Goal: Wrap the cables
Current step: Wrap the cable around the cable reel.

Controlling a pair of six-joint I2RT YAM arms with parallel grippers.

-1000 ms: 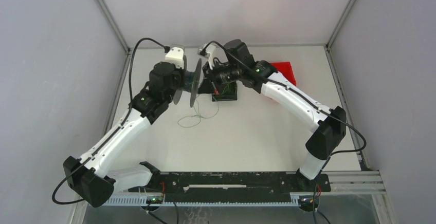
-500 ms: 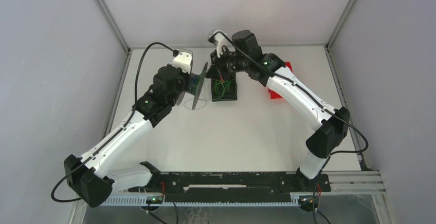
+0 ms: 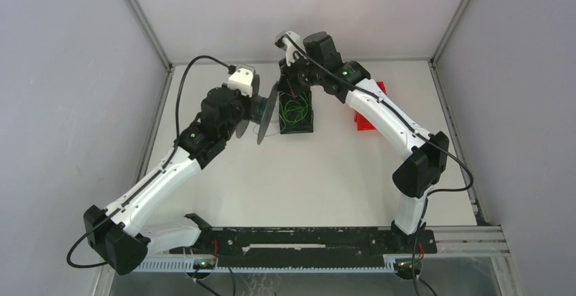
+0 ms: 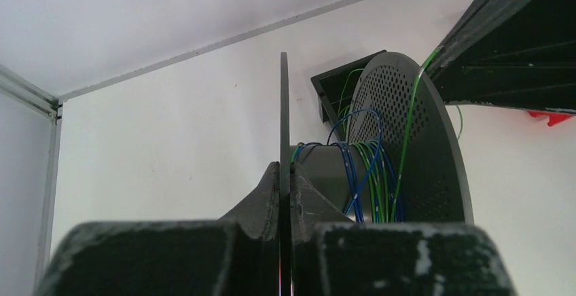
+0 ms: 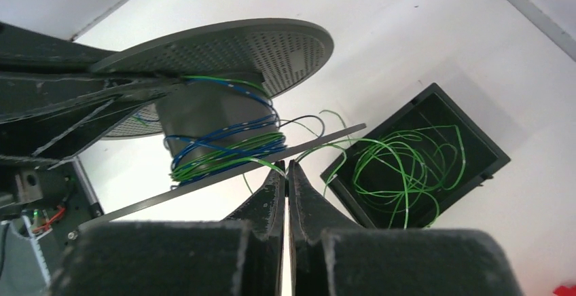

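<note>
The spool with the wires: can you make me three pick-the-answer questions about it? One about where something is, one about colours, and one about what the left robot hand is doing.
1. Where do the loose green wires lie?
A) in the black box
B) on a red block
C) over an arm

2. What colours are the wound wires on the spool?
A) red and yellow
B) blue and green
C) all white

3. What is the left gripper doing?
A) hanging wide open
B) pinching the spool's disc
C) holding the box

Answers:
1 A: the loops sit inside the box.
2 B: blue and green turns wrap the spool's middle.
3 B: its fingers are closed on the disc's edge.
</note>
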